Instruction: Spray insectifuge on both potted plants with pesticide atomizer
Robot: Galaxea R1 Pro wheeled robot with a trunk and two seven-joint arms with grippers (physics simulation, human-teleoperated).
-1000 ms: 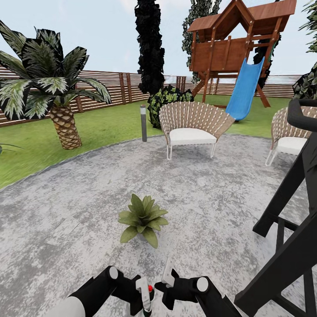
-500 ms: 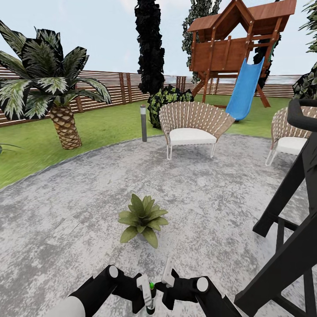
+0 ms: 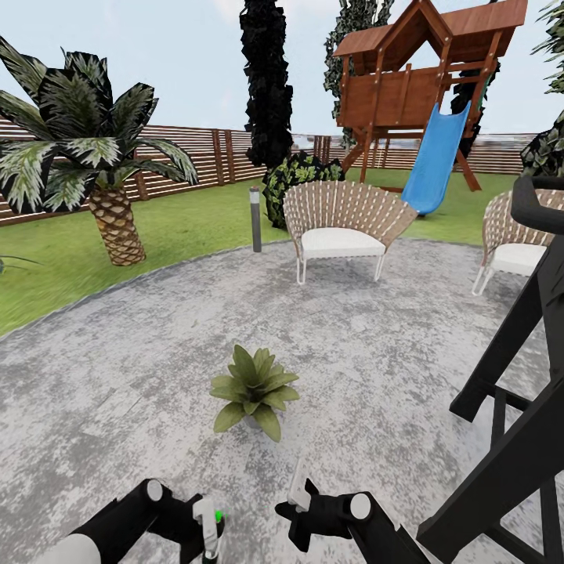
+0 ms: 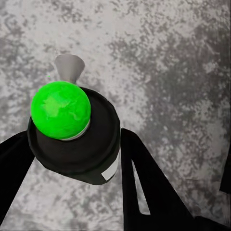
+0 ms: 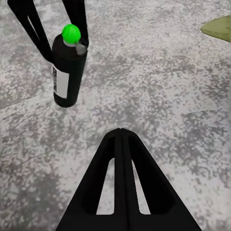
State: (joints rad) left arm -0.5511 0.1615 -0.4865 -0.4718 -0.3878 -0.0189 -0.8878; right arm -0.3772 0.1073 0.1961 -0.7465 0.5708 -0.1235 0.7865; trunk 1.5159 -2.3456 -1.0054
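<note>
The spray bottle (image 4: pixel 74 139) is clamped between the fingers (image 4: pixel 144 187) of the left gripper (image 3: pixel 205 533), held above the grey paving (image 3: pixel 376 368) at about seven o'clock in the head view; a green ball (image 5: pixel 71 33) is seen on its top. The right gripper (image 5: pixel 121 139) is seen with its fingers pressed together, nothing between them. One potted plant (image 3: pixel 252 389) is set on the paving at twelve o'clock from the grippers, well apart from the bottle.
</note>
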